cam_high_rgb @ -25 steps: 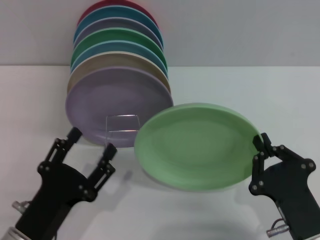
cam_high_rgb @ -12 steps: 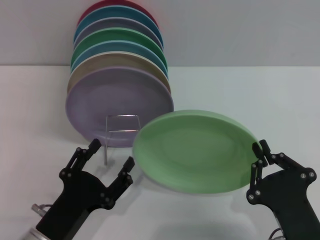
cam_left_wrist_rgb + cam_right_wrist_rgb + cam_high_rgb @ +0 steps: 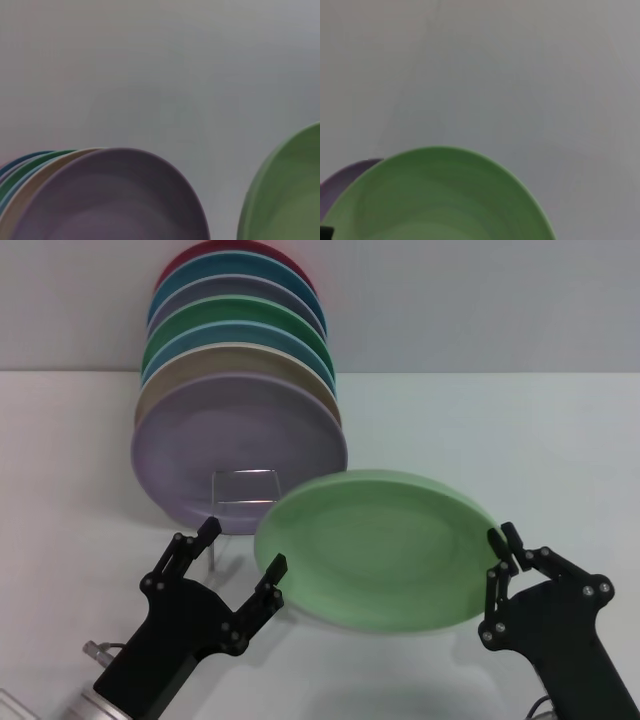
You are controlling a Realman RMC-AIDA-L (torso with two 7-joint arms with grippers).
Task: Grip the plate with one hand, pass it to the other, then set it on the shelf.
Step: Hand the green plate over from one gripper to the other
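The light green plate (image 3: 375, 550) hangs tilted over the table in the head view, held by its right rim. My right gripper (image 3: 500, 552) is shut on that rim. My left gripper (image 3: 243, 545) stands open just left of the plate, its inner fingertip (image 3: 276, 565) right at the plate's left rim; I cannot tell if it touches. The shelf (image 3: 245, 486) shows as a thin wire loop in front of the stacked plates. The plate also fills the near part of the right wrist view (image 3: 440, 200) and shows at one edge of the left wrist view (image 3: 285, 200).
Several coloured plates stand on edge in the rack at the back left, a lavender plate (image 3: 235, 440) foremost, a darker green plate (image 3: 240, 315) further back. The white table (image 3: 500, 430) stretches to the right of them, with a grey wall behind.
My left gripper has come forward and to the right, up to the plate's left rim. My right gripper has carried the plate left.
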